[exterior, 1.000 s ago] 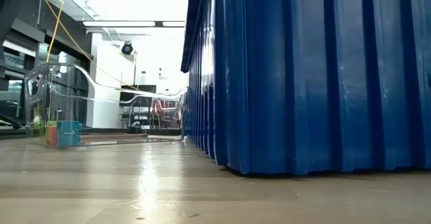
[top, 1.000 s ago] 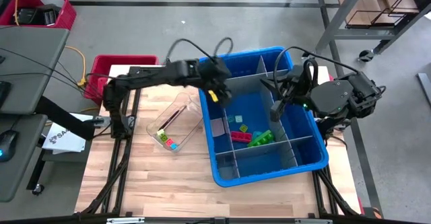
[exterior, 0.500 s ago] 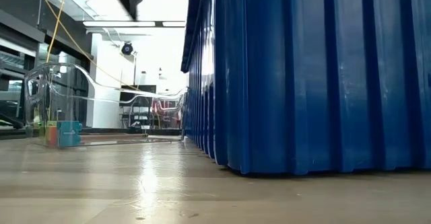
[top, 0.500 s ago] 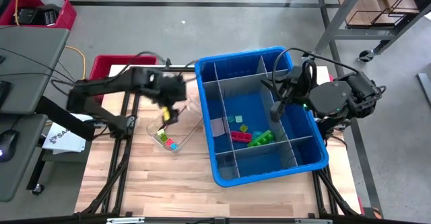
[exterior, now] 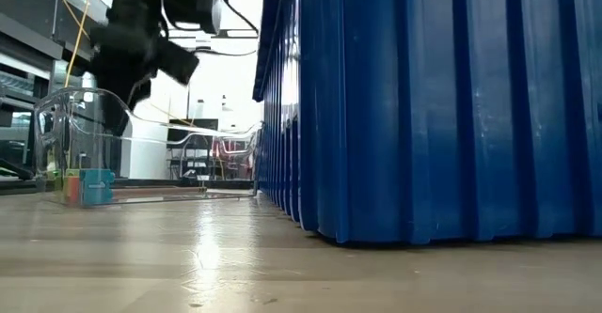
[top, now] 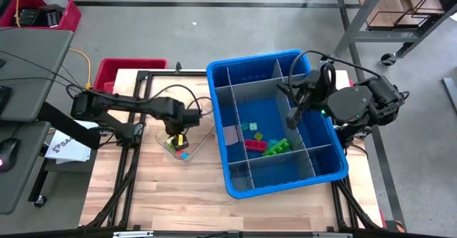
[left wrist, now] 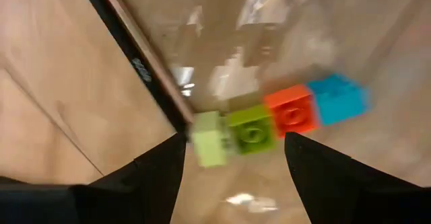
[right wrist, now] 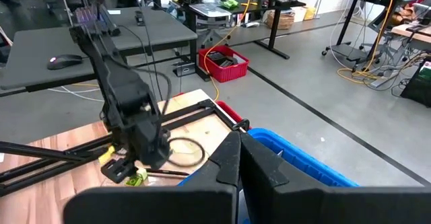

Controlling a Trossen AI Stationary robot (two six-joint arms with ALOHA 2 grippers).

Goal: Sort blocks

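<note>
Four blocks lie in a row on the floor of a clear container (top: 187, 132): pale green (left wrist: 209, 140), green (left wrist: 250, 131), orange-red (left wrist: 291, 111) and blue (left wrist: 337, 99). My left gripper (left wrist: 234, 143) hangs open inside the container, pointing down. Its fingers stand on either side of the pale green and green blocks, above them in the low view (exterior: 118, 106). More blocks (top: 255, 144) lie in the middle compartment of the blue bin (top: 285, 179). My right gripper (top: 293, 113) waits shut above the bin.
Grey dividers (top: 278, 88) split the blue bin into compartments. A red crate (top: 121, 70) stands at the table's far left corner. A sheet of paper (top: 68, 146) lies off the left edge. Bare wood (top: 178, 195) shows toward the near edge.
My left gripper has swung from above the blue bin toward the table's left and down into the clear container, tipping until it points straight down. The blocks have not moved.
</note>
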